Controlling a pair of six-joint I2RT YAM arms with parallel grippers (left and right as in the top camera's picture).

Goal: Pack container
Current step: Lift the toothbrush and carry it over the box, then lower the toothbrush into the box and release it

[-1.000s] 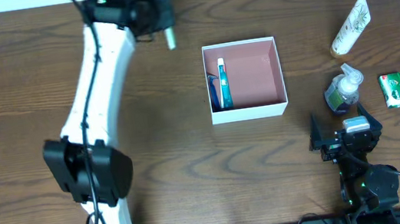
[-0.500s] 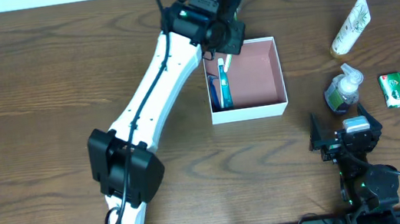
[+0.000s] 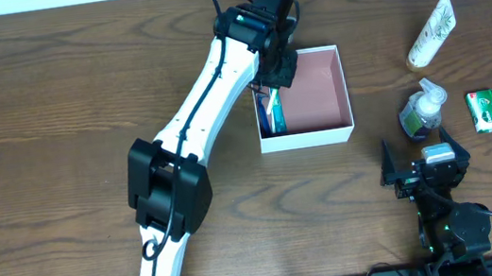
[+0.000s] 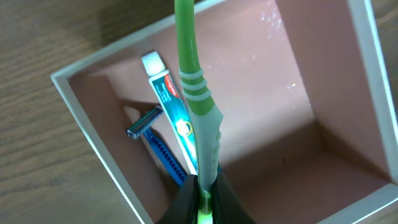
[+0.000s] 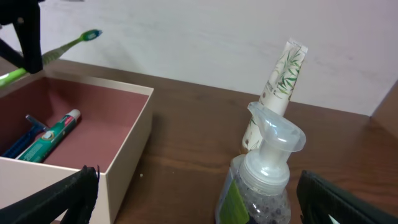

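Note:
The container [image 3: 344,87] is a square white-walled box with a pink-brown inside, at the table's middle back. A teal toothpaste tube [image 4: 171,109] and a blue razor [image 4: 152,140] lie along its left wall. My left gripper [image 3: 272,58] hovers over the container's left side, shut on a green toothbrush [image 4: 198,99]; the jaws [image 4: 202,202] pinch it around its middle. The toothbrush also shows in the right wrist view [image 5: 68,45]. My right gripper [image 3: 419,169] is open and empty near the front right, its fingers either side of a soap pump bottle [image 5: 267,180].
At the right stand the clear pump bottle [image 3: 422,113], a cream lotion tube [image 3: 430,33] upright on its cap, and a small green packet [image 3: 485,110]. The container's right half [image 4: 286,93] holds nothing.
My left arm swung right from the back left with the toothbrush and now holds it over the container's left side. The right arm has not moved.

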